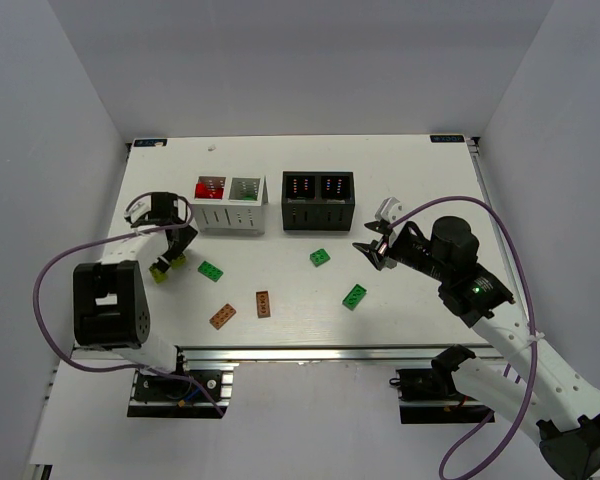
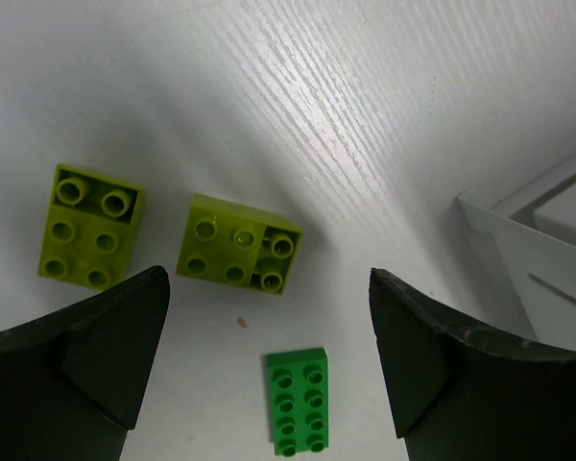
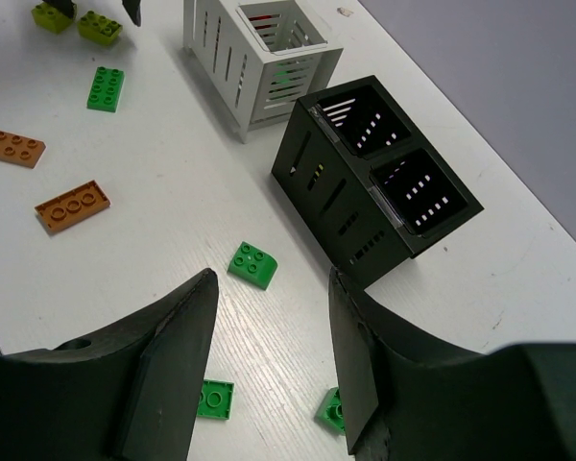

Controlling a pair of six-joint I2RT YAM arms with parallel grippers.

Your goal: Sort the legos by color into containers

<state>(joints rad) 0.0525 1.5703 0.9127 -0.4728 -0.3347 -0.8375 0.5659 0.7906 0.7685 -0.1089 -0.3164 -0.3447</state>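
**Sorting scene, tabletop seen from above.** The left gripper (image 2: pixel 267 279) is shown spread wide over two yellow-green bricks (image 2: pixel 88 226) near the left edge of the tabletop (image 1: pixel 420 170); nothing is pinched. The right gripper (image 3: pixel 271 277) is likewise parted and empty, with a green brick (image 3: pixel 252 264) lying just ahead of it. Two brown-orange plates (image 1: pixel 222 316) are found toward the near edge. The white container (image 1: pixel 230 205) and the black container (image 1: pixel 318 200) are set side by side, slightly apart, near the far edge. A red brick (image 1: pixel 210 187) is seen in the white one's left compartment.

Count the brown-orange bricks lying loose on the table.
2. One brown-orange brick lies towards the front, left of centre. The second brick sits just right of it, not touching. Others may be hidden inside the white container or the black container.
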